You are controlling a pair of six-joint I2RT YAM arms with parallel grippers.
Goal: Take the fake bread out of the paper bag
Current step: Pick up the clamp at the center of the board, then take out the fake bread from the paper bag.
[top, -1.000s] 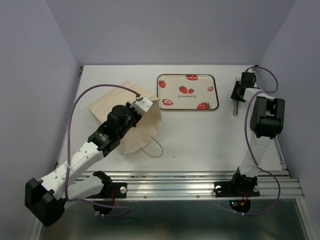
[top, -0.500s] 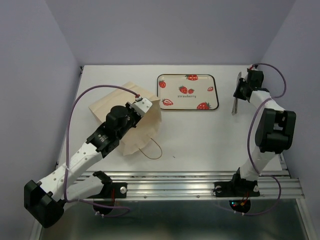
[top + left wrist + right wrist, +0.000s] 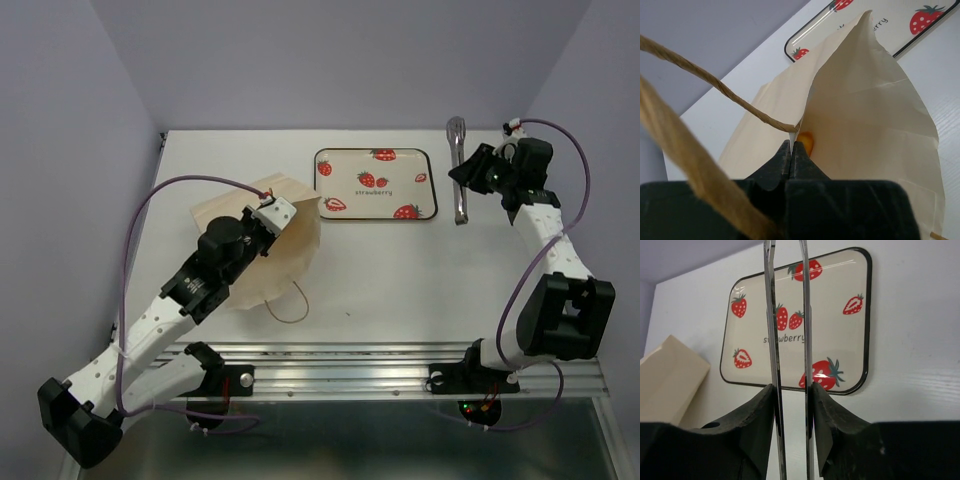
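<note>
The paper bag (image 3: pixel 255 262) lies on its side left of centre, mouth toward the front. My left gripper (image 3: pixel 272 212) is shut on the bag's upper rim and holds the mouth open. In the left wrist view the jaws (image 3: pixel 791 145) pinch the rim, and a small patch of golden-orange fake bread (image 3: pixel 807 141) shows deep inside the bag (image 3: pixel 875 125). The rest of the bread is hidden. My right gripper (image 3: pixel 483 172) is shut on metal tongs (image 3: pixel 458 170), held above the table at the tray's right edge. The tong arms (image 3: pixel 771 340) run front to back between my right gripper's jaws (image 3: pixel 792 387).
The cream strawberry tray (image 3: pixel 375 183) lies at the back centre; it also shows in the right wrist view (image 3: pixel 840 340) and in the left wrist view (image 3: pixel 890 25). A string handle (image 3: pixel 285 300) trails from the bag toward the front. A second handle (image 3: pixel 715 85) crosses the left wrist view.
My right arm has swung up and left with the tongs, bringing them toward the tray. My left gripper has drawn the bag's rim slightly left and up.
</note>
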